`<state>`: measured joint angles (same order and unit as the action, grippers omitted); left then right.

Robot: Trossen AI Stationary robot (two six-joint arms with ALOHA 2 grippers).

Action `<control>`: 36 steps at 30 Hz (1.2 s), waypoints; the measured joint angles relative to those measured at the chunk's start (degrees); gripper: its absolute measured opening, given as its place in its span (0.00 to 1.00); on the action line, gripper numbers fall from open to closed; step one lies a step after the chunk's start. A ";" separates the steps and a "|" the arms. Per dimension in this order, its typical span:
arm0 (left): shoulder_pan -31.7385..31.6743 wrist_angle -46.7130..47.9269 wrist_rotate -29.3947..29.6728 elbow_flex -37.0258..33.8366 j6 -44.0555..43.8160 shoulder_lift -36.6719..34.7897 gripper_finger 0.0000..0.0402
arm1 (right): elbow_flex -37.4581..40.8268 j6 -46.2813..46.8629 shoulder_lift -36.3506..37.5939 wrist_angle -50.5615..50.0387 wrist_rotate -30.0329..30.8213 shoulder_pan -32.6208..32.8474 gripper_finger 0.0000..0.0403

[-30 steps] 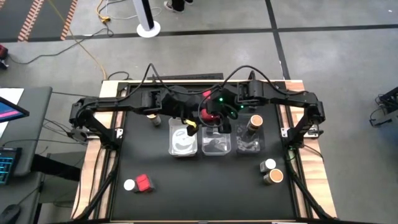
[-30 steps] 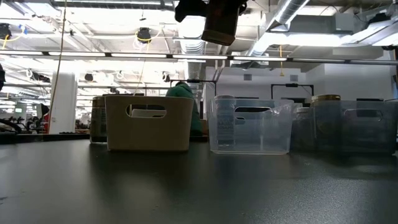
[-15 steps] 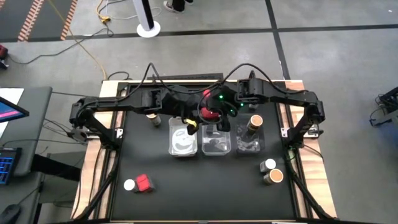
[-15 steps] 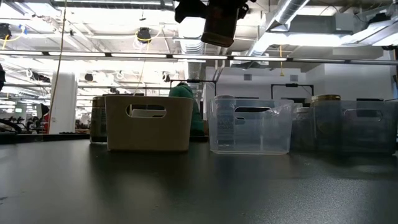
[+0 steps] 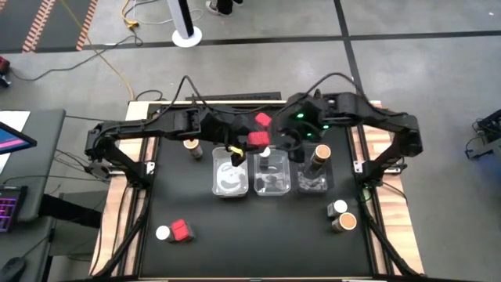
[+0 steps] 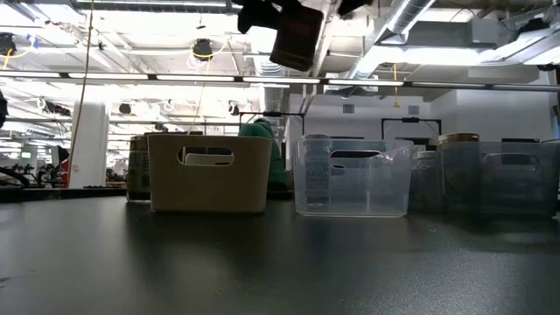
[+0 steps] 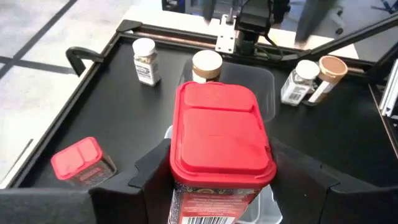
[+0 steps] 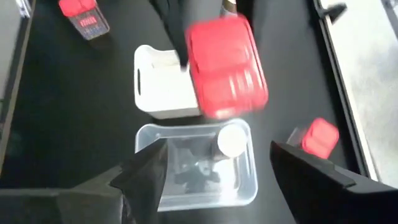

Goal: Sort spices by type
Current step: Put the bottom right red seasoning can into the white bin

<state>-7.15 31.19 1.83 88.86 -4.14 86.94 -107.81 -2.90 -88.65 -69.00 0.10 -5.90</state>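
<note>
My left gripper is shut on a red-lidded spice box, high above the trays; in the low view the box shows tilted. My right gripper is open and touches nothing, just right of the box, over the middle clear tray, in which a white-lidded jar stands. A tan-lidded jar stands in the right clear tray. Loose on the table are a red box beside a white-lidded jar, a white-lidded jar, a brown-lidded jar and another red box. My left gripper pinches the red box by its body just below the lid, one finger on each of two opposite sides. The fingers reach in from the table's left. The box is lifted clear, lid toward the wrist camera.
A white tray stands left of the two clear trays. A tan-lidded jar stands by the far left, under the left arm. Another white-lidded jar stands near the far edge. The near middle of the black table is bare.
The right gripper has drawn back from the red box toward the table's right and far side, and the arm has risen. The left gripper has carried the box a little toward the table's left, and the box has tipped.
</note>
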 joint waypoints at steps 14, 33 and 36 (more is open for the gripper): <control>-1.27 4.59 4.31 -5.27 -0.55 -6.29 0.54 | -0.02 11.20 9.45 -8.80 5.19 5.34 0.77; -3.48 -19.20 1.33 -41.49 -1.15 -28.71 0.54 | -0.02 24.11 10.32 -9.92 6.71 5.76 0.77; -3.90 -24.96 -0.77 -45.30 -1.44 -28.40 0.54 | -0.02 24.97 10.34 -9.92 6.71 6.02 0.77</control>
<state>-11.05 6.23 1.06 43.56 -5.57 58.53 -107.83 22.06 -78.30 -78.92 6.81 0.11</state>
